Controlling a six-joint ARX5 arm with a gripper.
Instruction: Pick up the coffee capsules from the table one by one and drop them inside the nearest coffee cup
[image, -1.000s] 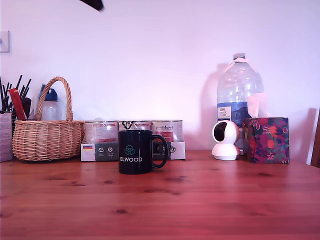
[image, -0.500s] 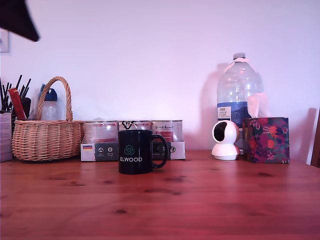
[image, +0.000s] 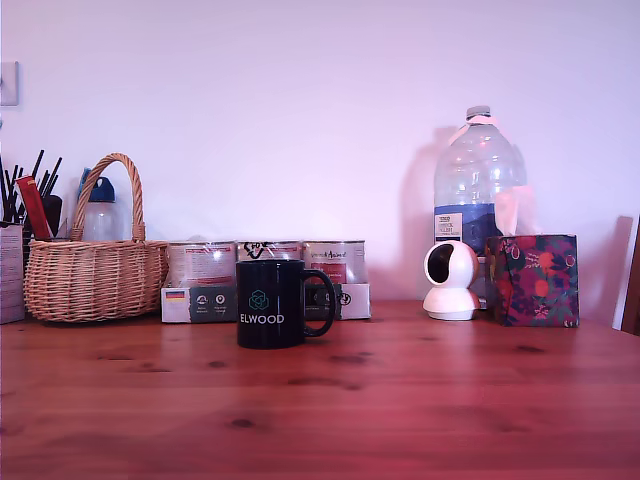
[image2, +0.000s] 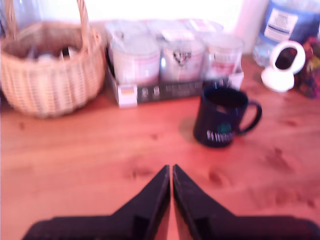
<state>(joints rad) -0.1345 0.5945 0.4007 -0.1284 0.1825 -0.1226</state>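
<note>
No capsules show on the table (image2: 75, 150); closed, empty jaws point toward the black cup (image2: 222, 117), right of centre.

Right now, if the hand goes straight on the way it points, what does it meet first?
Probably bare table. The shut hand aims just past the mug, toward the tins behind it; depth is hard to judge.

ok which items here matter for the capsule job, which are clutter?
Job-related:
black glossy ELWOOD mug
reddish-brown wooden table
black gripper, jaws closed together
No capsules visible on the table in either view.

Clutter:
woven wicker basket
silver tins in a tray
white dome camera
clear water bottle
floral tissue box
</note>
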